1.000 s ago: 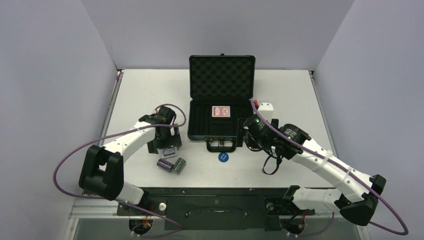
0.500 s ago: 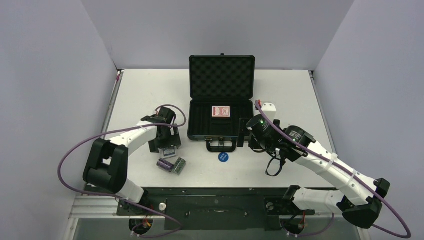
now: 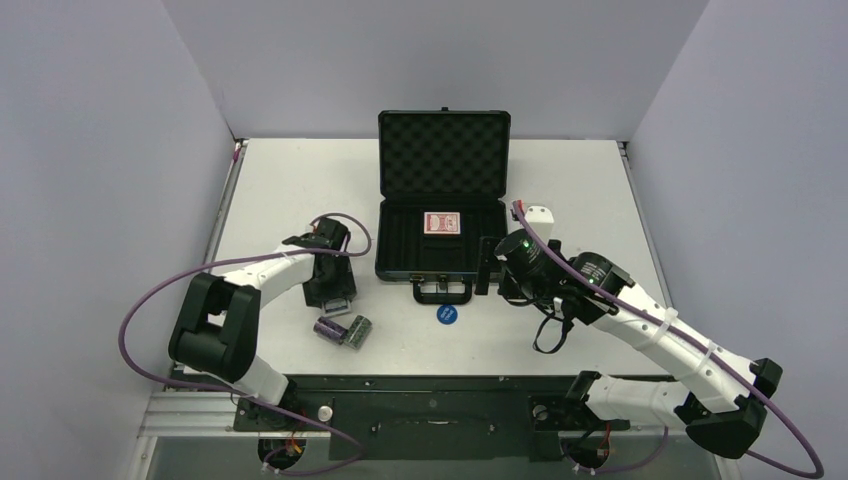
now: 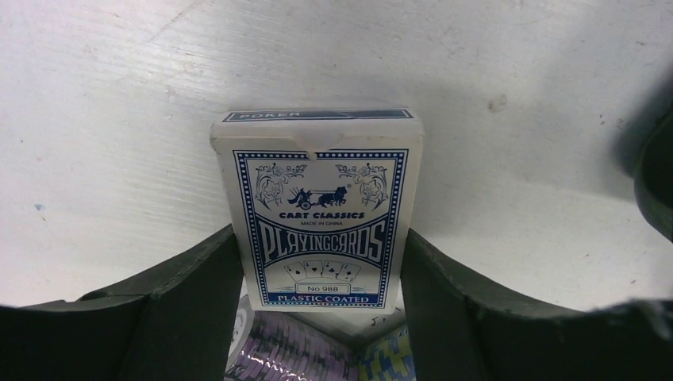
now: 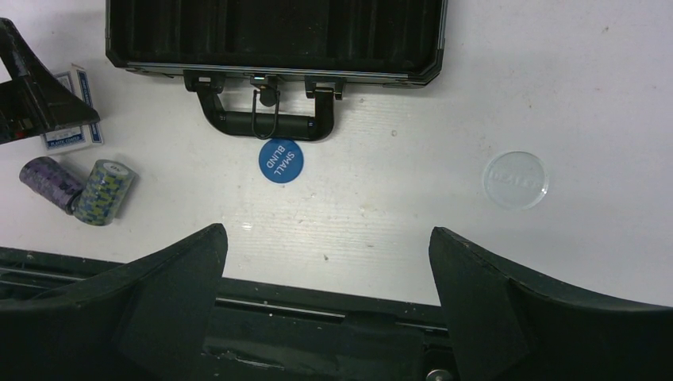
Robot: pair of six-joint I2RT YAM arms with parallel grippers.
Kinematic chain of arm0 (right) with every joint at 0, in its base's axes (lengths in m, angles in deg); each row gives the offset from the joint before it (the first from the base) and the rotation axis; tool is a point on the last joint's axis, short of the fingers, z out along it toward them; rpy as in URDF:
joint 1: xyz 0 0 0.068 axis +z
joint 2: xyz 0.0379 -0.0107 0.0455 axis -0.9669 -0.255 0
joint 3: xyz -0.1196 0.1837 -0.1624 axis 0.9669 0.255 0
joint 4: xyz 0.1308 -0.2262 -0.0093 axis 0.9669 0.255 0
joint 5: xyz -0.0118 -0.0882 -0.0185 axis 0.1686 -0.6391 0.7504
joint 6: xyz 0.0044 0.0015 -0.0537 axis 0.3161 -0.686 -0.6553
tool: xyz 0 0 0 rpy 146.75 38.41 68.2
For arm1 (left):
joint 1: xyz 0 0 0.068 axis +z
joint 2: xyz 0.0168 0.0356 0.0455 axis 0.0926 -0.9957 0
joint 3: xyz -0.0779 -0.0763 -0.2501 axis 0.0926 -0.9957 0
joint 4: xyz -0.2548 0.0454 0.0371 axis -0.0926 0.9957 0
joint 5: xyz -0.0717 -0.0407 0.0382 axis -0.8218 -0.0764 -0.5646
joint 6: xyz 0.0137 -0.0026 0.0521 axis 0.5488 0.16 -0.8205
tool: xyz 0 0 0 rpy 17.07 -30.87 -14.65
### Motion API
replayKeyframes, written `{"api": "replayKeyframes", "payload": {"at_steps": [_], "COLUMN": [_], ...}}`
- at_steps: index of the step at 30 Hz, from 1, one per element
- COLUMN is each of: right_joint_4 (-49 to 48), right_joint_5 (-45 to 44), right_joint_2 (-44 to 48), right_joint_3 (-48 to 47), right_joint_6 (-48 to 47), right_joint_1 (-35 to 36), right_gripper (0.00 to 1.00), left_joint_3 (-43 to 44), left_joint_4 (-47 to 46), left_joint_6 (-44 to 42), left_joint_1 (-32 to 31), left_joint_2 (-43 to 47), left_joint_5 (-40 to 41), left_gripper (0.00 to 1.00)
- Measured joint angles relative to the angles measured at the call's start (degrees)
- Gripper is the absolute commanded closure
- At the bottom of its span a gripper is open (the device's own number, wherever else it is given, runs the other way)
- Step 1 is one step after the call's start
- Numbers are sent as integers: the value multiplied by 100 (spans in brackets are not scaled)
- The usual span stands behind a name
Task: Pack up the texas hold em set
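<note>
Blue deck (image 4: pixel 321 230), printed "CART CLASSICS PLAYING CARDS, No.988", gripped by L jaws. R jaws spread wide, empty. Blue disc (image 5: pixel 281 160) lettered "SMALL BLIND"; clear disc (image 5: pixel 516 179) "DEALER".

Bright, even, diffuse from above; soft shadows on white table (image 3: pixel 290 190). Left wrist: sharp on blue deck (image 4: pixel 317 230), shadow behind it, fingers (image 4: pixel 182 317) dark, blurred along bottom. Right wrist: same dark blur at bottom.

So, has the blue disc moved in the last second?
No. The blue disc lies where it was, just in front of the case handle.
</note>
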Motion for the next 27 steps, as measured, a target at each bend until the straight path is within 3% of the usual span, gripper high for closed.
{"api": "replayKeyframes", "payload": {"at_steps": [2, 4, 12, 21, 27], "right_joint_4": [4, 17, 72, 166, 328], "right_joint_5": [0, -2, -7, -28, -109], "right_joint_2": [2, 4, -4, -197, -365], "right_joint_3": [0, 0, -7, -260, -647], "right_joint_6": [-11, -20, -107, -280, -319], "right_joint_1": [0, 0, -2, -63, -304], "right_gripper": [6, 6, 6, 6, 6], "left_joint_3": [-4, -9, -35, 737, 1569], "left_joint_4": [-31, -59, -81, 83, 293], "left_joint_6": [-22, -66, -238, -627, -407], "left_joint_1": [7, 4, 22, 15, 13], "left_joint_2": [2, 9, 505, 1298, 1283], "left_joint_5": [-31, -52, -151, -374, -525], "left_gripper": [66, 75, 96, 100, 100]}}
